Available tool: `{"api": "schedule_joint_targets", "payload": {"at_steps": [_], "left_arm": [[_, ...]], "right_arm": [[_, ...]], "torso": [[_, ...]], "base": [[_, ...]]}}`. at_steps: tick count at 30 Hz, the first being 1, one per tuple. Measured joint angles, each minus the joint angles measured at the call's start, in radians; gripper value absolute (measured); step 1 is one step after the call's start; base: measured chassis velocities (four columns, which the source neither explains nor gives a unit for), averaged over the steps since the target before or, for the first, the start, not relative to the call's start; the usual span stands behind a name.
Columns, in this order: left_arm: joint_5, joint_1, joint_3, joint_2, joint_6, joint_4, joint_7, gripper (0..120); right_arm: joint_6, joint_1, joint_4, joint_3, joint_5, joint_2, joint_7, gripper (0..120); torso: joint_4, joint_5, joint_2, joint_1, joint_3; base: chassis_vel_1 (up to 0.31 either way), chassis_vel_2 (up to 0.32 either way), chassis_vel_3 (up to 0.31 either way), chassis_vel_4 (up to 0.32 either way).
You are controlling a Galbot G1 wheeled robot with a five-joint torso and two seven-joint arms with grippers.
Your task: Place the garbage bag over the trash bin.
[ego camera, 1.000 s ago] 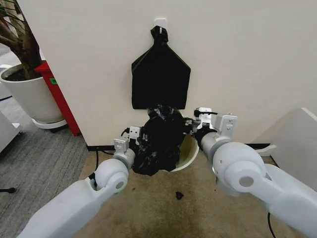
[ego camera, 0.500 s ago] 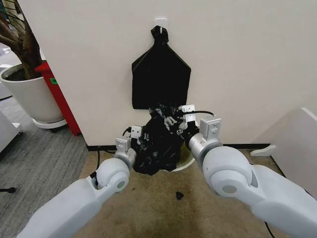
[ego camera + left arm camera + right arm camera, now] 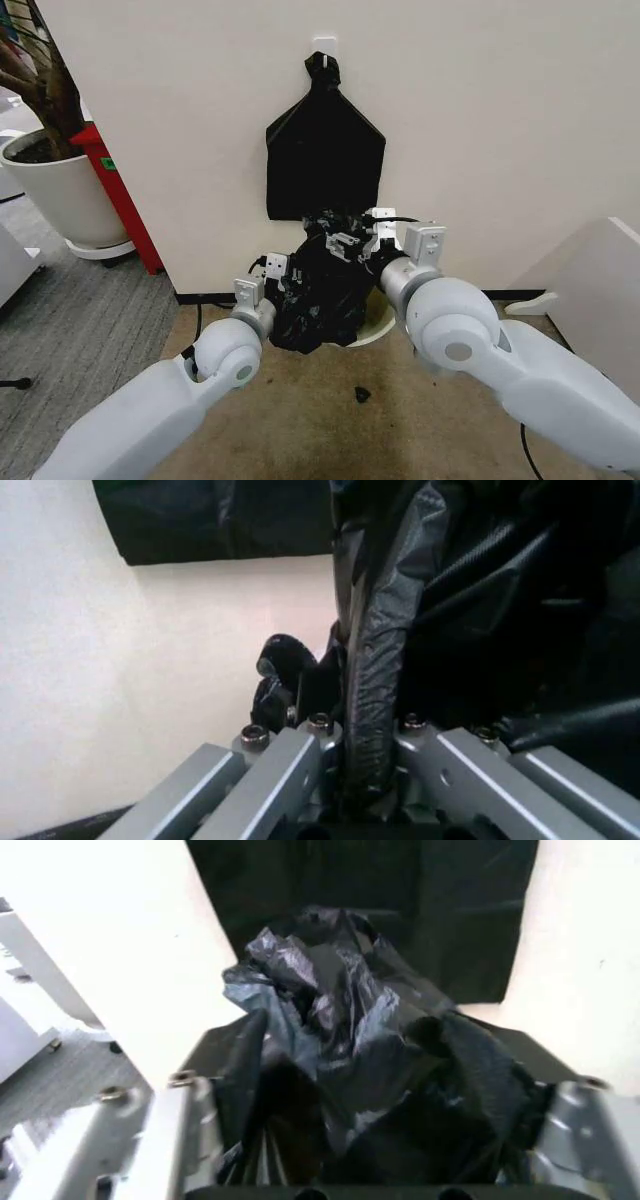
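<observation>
The left gripper (image 3: 280,272) is clamped on the garbage bag (image 3: 322,290) and the right gripper is open at the bag. The bag covers most of the trash bin (image 3: 378,325), which stands against the wall (image 3: 500,120) under a flat black bundle (image 3: 325,150).

Glossy black garbage bag (image 3: 322,295), cream-white trash bin (image 3: 375,328), red stand (image 3: 115,195).

No legible text, label, brand, number or sign anywhere.
</observation>
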Motion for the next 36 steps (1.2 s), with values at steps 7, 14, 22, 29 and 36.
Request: {"api": "schedule_joint_targets", "payload": {"at_steps": [7,14,22,29,36], "left_arm": [[0.008,0.006,0.005,0.001,-0.001,0.0,0.005,1],[0.037,0.035,0.009,0.015,-0.01,-0.01,0.03,1],[0.076,0.087,-0.033,0.036,-0.044,-0.023,0.081,1],[0.136,0.136,-0.077,0.05,-0.085,-0.026,0.146,1],[0.16,0.177,-0.106,0.055,-0.117,-0.033,0.182,1]], "right_arm": [[-0.002,0.005,-0.011,0.004,-0.027,-0.006,-0.001,34],[-0.012,0.01,-0.047,0.028,-0.04,-0.02,0.0,7],[-0.054,-0.016,-0.069,0.073,0.018,-0.116,-0.019,0],[-0.129,-0.021,-0.056,0.134,0.172,-0.207,-0.023,3],[-0.162,-0.021,-0.053,0.233,0.44,-0.257,-0.001,26]], "torso": [[0.0,-0.0001,0.0,0.0,0.0],[0.0001,-0.0001,0.0,0.0,0.0],[-0.0001,0.0001,0.0,0.0,0.0],[0.0,0.0,0.0,0.0,0.0],[0.0,0.0,0.0,0.0,0.0]], "base": [[0.0,0.0,0.0,0.0],[0.0,0.0,0.0,0.0],[0.0,0.0,0.0,0.0],[0.0,0.0,0.0,0.0],[0.0,0.0,0.0,0.0]]}}
